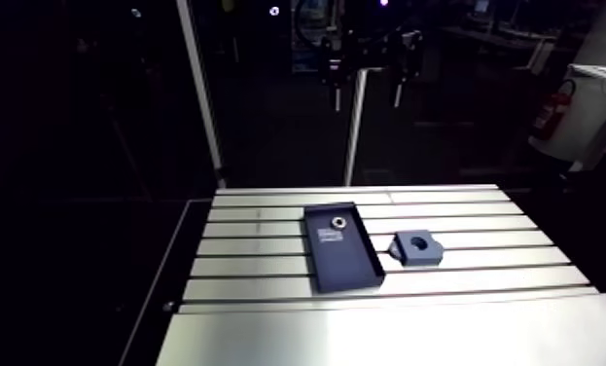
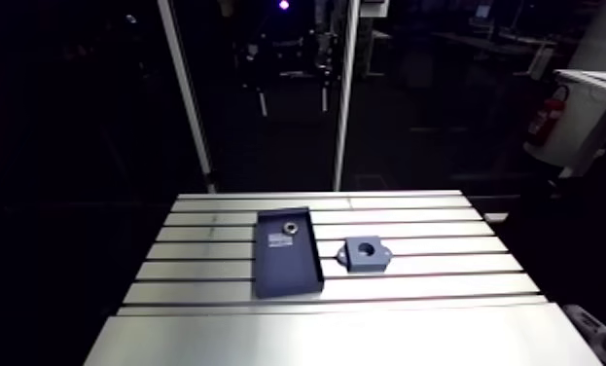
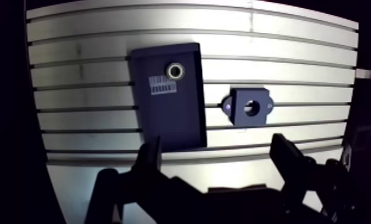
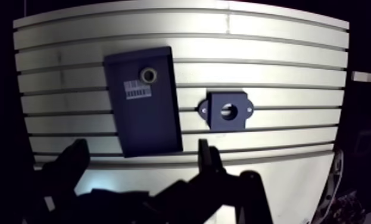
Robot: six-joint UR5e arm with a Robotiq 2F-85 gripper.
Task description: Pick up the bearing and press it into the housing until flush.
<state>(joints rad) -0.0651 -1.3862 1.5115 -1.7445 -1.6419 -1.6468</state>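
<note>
The bearing (image 3: 175,71) lies flat in the dark tray (image 3: 170,122), in the tray's corner farthest from the gripper and nearest the housing (image 3: 238,114), which sits just beside the tray near the middle of the table (image 3: 295,36). The gripper (image 3: 216,149) hangs well above, fingers spread wide and empty. The bearing is ahead of it and far below, off toward the tray-side finger.

In the arm view the worktop (image 1: 267,331) lies bare across the lower frame and down both sides. Two low things stand at centre: a shallow dark tray (image 1: 350,263) and, just right of it, the housing (image 1: 417,247), with a narrow gap between them. The hand (image 3: 216,149) hangs well above both, fingers (image 3: 149,158) spread wide.
</note>
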